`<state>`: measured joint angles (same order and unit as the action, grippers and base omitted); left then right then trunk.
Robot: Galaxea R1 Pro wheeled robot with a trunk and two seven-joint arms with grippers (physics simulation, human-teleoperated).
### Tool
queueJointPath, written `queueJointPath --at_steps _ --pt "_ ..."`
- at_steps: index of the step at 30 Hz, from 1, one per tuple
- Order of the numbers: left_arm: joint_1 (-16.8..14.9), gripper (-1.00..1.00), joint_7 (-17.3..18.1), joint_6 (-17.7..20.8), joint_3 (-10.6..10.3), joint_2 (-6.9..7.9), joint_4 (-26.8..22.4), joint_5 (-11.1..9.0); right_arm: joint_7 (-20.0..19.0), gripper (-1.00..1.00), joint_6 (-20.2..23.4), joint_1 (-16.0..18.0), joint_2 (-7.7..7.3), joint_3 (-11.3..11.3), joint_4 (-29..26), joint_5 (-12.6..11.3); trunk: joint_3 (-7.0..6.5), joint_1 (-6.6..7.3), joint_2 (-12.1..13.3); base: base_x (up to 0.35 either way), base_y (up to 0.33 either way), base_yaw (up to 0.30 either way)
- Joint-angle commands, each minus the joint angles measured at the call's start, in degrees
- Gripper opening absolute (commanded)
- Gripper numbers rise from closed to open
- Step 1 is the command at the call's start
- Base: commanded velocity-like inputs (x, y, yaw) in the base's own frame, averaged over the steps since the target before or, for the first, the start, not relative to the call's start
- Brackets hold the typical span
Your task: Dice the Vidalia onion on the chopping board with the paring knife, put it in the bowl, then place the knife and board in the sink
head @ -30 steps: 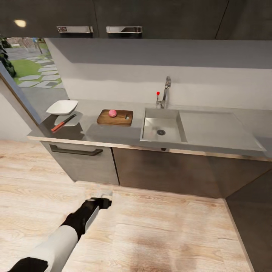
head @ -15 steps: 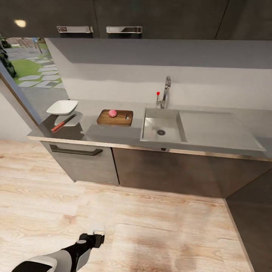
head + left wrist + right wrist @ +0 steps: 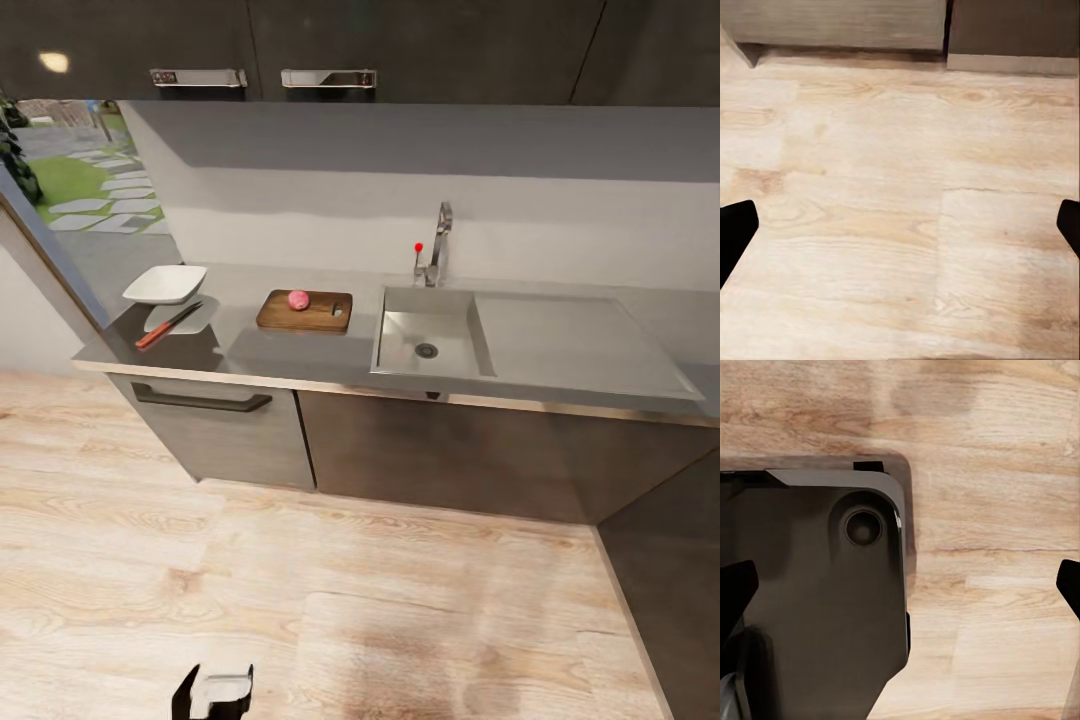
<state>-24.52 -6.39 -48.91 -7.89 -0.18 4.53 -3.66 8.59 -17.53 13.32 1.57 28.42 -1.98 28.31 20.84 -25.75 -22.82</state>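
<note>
The pink Vidalia onion (image 3: 298, 299) sits on the wooden chopping board (image 3: 320, 317), which lies on the countertop left of the sink (image 3: 400, 352). The basin holds nothing I can see. A white bowl (image 3: 165, 283) stands at the counter's left end. In front of it a slim red-handled utensil (image 3: 168, 325), seemingly the paring knife, lies on the countertop. My left gripper (image 3: 215, 692) hangs low over the floor, far from the counter. In the left wrist view the left gripper (image 3: 900, 225) is open and empty. My right gripper (image 3: 900, 585) is also open, above my dark base (image 3: 810, 600).
Dark cabinets (image 3: 400, 450) run under the counter, with a drawer handle (image 3: 200, 402) at the left. A faucet (image 3: 437, 245) stands behind the sink and a drainboard (image 3: 570, 345) lies to its right. Wood floor (image 3: 400, 600) stretches between me and the counter.
My left arm has drawn back and down out of the head view, so that just its gripper shows at the bottom edge. Things on the counter have stayed put.
</note>
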Motion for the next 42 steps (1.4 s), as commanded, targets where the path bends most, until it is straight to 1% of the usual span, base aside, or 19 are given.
queueJointPath --at_steps 1,2,4,5,6,9,10,11,16,27,31,32,34,36,37,38,39,40,42 --pt "0.77 1.00 -1.58 -3.90 -0.54 0.13 0.21 -0.34 0.28 1.00 -0.14 0.04 0.01 0.40 0.05 0.59 0.08 -0.03 -0.10 0.000 0.000 0.000" --pt "1.77 1.00 -5.11 -7.91 -0.54 0.30 0.21 -0.37 0.28 1.00 -0.14 0.04 0.01 0.40 0.05 0.60 0.08 -0.03 -0.10 0.000 0.000 0.000" --pt "2.33 1.00 -8.47 -9.90 -0.54 0.32 0.20 -0.35 0.28 1.00 -0.14 0.04 0.05 0.40 0.02 0.51 0.08 -0.03 -0.10 0.000 0.000 0.000" --pt "2.39 1.00 -8.80 -9.66 -0.54 0.30 0.20 -0.34 0.28 1.00 -0.14 0.04 0.10 0.39 0.00 0.51 0.08 -0.03 -0.10 0.000 0.000 0.000" --pt "2.43 1.00 -8.99 -8.79 -0.54 0.29 0.18 -0.33 0.28 1.00 -0.14 0.04 0.13 0.36 0.00 0.51 0.08 -0.03 -0.10 0.000 0.000 0.000" --pt "2.49 1.00 -9.25 -4.14 -0.54 0.11 0.14 -0.31 0.19 1.00 -0.17 0.04 0.22 0.41 -0.03 0.44 0.08 -0.03 -0.10 0.000 0.000 0.000" --pt "2.49 1.00 -9.28 -3.20 -0.54 0.07 0.13 -0.30 0.16 1.00 -0.19 0.04 0.31 0.41 -0.03 0.44 0.08 -0.03 -0.10 0.000 0.000 0.000" --pt "2.51 1.00 -9.36 -2.17 -0.54 -0.02 0.13 -0.30 0.15 1.00 -0.23 0.04 0.83 0.41 -0.04 0.43 0.08 -0.03 -0.10 0.000 0.000 0.000" --pt "2.50 1.00 -9.41 -1.44 -0.54 -0.15 0.13 -0.30 0.19 1.00 -0.23 0.04 1.59 0.40 -0.11 0.50 0.08 -0.03 -0.10 0.000 0.000 0.000" --pt "2.51 1.00 -9.43 -1.24 -0.54 -0.52 0.13 -0.30 0.20 1.00 -0.27 0.04 1.79 0.52 -0.14 0.43 0.08 -0.03 -0.10 0.000 0.000 0.000" --pt "2.50 1.00 -9.43 -1.19 -0.54 -0.52 0.13 -0.30 0.20 1.00 -2.01 0.04 1.68 0.78 -0.34 0.43 0.08 -0.03 -0.10 0.000 0.000 0.000" --pt "2.48 1.00 -9.43 -0.70 -0.54 -0.52 0.13 -0.30 0.29 1.00 -6.31 0.04 1.60 0.83 -1.24 0.43 0.08 -0.03 -0.10 0.000 0.000 0.000" --pt "2.51 1.00 -9.43 -0.30 -0.54 -0.52 0.13 -0.30 0.39 1.00 -8.20 0.04 1.60 0.84 -2.05 0.43 0.08 -0.03 -0.10 0.000 0.000 0.000" --pt "2.50 1.00 -9.43 -0.05 -0.54 -0.52 0.13 -0.30 0.53 1.00 -10.24 0.04 1.66 0.88 -4.01 0.41 0.07 -0.03 -0.10 0.000 0.000 0.000" --pt "2.50 1.00 -9.43 0.08 -0.54 -0.52 0.13 -0.30 0.62 1.00 -11.78 0.04 1.76 0.86 -7.23 0.38 0.03 -0.03 -0.10 0.000 0.000 0.000" --pt "2.52 1.00 -9.43 0.13 -0.54 -0.52 0.13 -0.30 0.66 1.00 -12.40 0.04 1.88 0.83 -9.51 0.36 -0.03 -0.03 -0.10 0.000 0.000 0.000" --pt "2.52 1.00 -9.43 0.15 -0.54 -0.52 0.13 -0.30 0.67 1.00 -12.64 0.04 2.00 0.81 -10.57 0.36 -0.09 -0.03 -0.10 0.000 0.000 0.000" --pt "2.51 1.00 -9.43 0.18 -0.54 -0.52 0.13 -0.30 0.66 1.00 -12.98 0.04 2.40 0.79 -12.37 0.35 -0.16 -0.03 -0.10 0.000 0.000 0.000" --pt "2.53 1.00 -9.43 0.20 -0.54 -0.49 0.08 -0.30 0.61 1.00 -13.34 0.04 2.98 0.76 -14.03 0.35 -0.32 -0.03 -0.10 0.000 0.000 0.000"
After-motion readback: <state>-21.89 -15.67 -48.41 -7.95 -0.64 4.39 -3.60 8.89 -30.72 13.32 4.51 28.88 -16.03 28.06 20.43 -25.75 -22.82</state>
